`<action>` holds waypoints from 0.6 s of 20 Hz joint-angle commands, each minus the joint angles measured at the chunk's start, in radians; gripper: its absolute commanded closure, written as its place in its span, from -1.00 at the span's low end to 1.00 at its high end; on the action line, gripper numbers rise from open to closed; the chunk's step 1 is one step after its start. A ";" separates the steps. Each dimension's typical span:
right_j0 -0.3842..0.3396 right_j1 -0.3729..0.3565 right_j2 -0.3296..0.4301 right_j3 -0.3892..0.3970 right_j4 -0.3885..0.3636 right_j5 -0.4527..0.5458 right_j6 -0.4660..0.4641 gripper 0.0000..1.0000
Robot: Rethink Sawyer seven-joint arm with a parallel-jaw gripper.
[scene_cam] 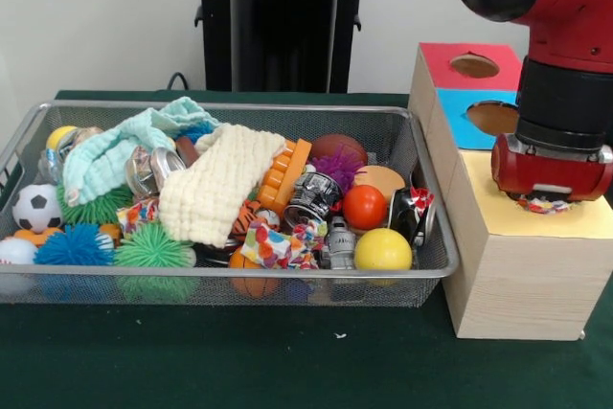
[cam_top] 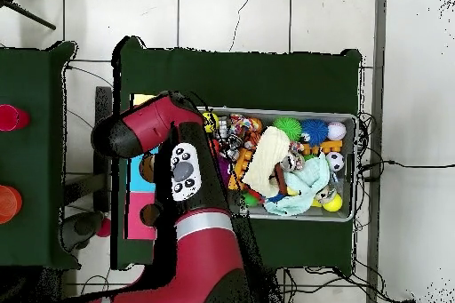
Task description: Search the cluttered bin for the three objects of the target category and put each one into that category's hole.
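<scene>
Arm is at the right of the front view, gripper (scene_cam: 546,202) low over the yellow section (scene_cam: 575,219) of the wooden sorting box (scene_cam: 517,275). A scrap of multicoloured patterned cloth (scene_cam: 542,205) pokes out beneath it, so the gripper looks closed on that cloth, though the fingers themselves are hidden.

No hole is visible in the yellow top; the arm probably covers it. The red section (scene_cam: 450,72) and blue section (scene_cam: 465,122) show their holes, upper right.

Wire bin (scene_cam: 433,227) at left is packed. A similar patterned cloth (scene_cam: 273,246) lies at its lower middle, beside the yellow ball (scene_cam: 382,250).

Risks: soft cloth could snag on the hole rim and drape over the top instead of dropping, or cling to the gripper on release. Remaining cloths are tangled with balls and cans, so a neighbour could get dragged out.
</scene>
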 commanded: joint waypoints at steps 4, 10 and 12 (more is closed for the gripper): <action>-0.044 0.057 0.015 0.079 -0.020 0.093 -0.099 1.00; -0.088 -0.139 0.085 0.122 0.110 0.383 -0.210 1.00; -0.098 -0.172 0.102 0.109 0.138 0.469 -0.235 1.00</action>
